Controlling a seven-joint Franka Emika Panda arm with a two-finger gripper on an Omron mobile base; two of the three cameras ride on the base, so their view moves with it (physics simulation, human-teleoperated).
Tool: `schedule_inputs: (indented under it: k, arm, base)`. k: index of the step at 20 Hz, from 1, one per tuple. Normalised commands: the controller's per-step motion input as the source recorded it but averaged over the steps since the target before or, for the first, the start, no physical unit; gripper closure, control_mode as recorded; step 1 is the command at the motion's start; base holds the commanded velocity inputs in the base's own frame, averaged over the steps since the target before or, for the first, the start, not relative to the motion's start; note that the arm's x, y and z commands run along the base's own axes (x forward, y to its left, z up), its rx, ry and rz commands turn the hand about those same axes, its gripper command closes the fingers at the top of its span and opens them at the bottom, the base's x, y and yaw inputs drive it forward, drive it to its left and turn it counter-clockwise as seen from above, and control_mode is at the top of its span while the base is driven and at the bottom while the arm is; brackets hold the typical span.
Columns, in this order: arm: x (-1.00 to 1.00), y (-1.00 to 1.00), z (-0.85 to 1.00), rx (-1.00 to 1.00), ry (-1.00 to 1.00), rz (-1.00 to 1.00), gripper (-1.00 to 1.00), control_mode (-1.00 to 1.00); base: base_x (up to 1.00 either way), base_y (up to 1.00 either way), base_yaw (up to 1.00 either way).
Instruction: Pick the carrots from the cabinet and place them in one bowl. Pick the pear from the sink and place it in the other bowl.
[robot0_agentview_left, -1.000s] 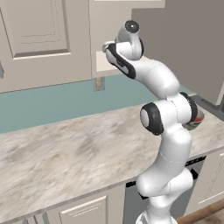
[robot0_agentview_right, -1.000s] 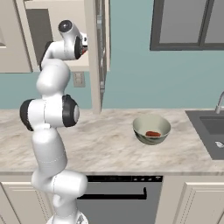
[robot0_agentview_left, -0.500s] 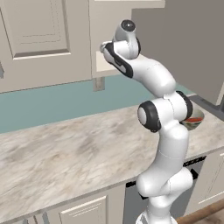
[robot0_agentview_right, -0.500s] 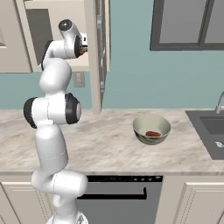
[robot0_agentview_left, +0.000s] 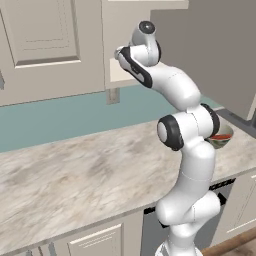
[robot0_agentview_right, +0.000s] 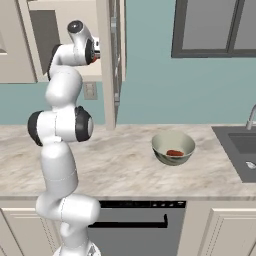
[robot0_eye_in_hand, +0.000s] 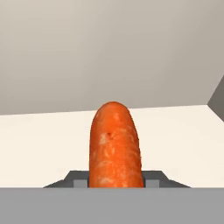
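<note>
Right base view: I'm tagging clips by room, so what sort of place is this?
A kitchen, rendered: a marble-look counter, a dark sink with faucet at the right, and a dishwasher beneath.

Arm (robot0_agentview_left: 185, 130) raised, jaws pinched close

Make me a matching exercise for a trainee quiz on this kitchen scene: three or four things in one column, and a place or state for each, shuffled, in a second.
Column one:
1. carrot
2. bowl
3. sink
4. pincer

Column two:
a. on the marble counter, holding an orange-red piece
b. set into the counter at the far right
c. shut on the carrot
d. over the pale cabinet shelf

Pairs: 1-d, 2-a, 3-b, 4-c
</note>
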Motion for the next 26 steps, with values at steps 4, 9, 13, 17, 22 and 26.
schedule_inputs:
  k: [4, 9, 13, 17, 22, 26]
  arm:
    - [-0.12, 0.0, 0.14, 0.02, -0.04, -0.03, 1.0, -1.0]
    - [-0.42, 0.0, 0.13, 0.04, -0.05, -0.04, 1.0, -1.0]
    - [-0.73, 0.0, 0.0, 0.06, -0.09, -0.05, 1.0, -1.0]
    - [-0.81, -0.04, 0.0, 0.06, -0.06, -0.04, 1.0, -1.0]
    - [-0.98, -0.01, 0.0, 0.04, -0.04, -0.01, 1.0, -1.0]
    - [-1.0, -0.09, -0.08, 0.01, -0.02, 0.0, 1.0, -1.0]
  base:
    - [0.0, 0.0, 0.0]
    - [0.0, 0.0, 0.0]
    - [0.0, 0.0, 0.0]
    - [0.0, 0.0, 0.0]
    - [0.0, 0.0, 0.0]
    - [0.0, 0.0, 0.0]
